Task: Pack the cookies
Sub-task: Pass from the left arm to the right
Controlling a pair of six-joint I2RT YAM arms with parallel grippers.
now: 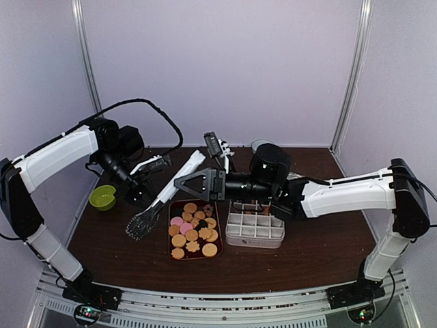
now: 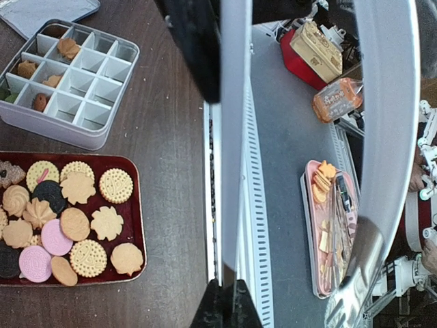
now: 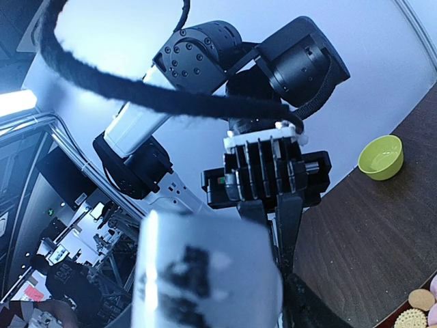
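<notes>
top view: the right claw [image 1: 184,183] reaches across to the metal tongs [image 1: 164,193], which the left claw [image 1: 151,191] clamps. a pull here could twist them loose over the cookies [image 1: 193,229] on the red tray [image 1: 170,219]. the left arm is bent low.
left wrist: a few cookies sit in the divided box [image 2: 61,133].
right wrist: the right claw is apart.

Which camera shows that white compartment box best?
The left wrist view: the white box sits close and unblocked, with cookies visible in its compartments. The top view shows it small, its far edge under the right arm. The right wrist view misses it.
</notes>
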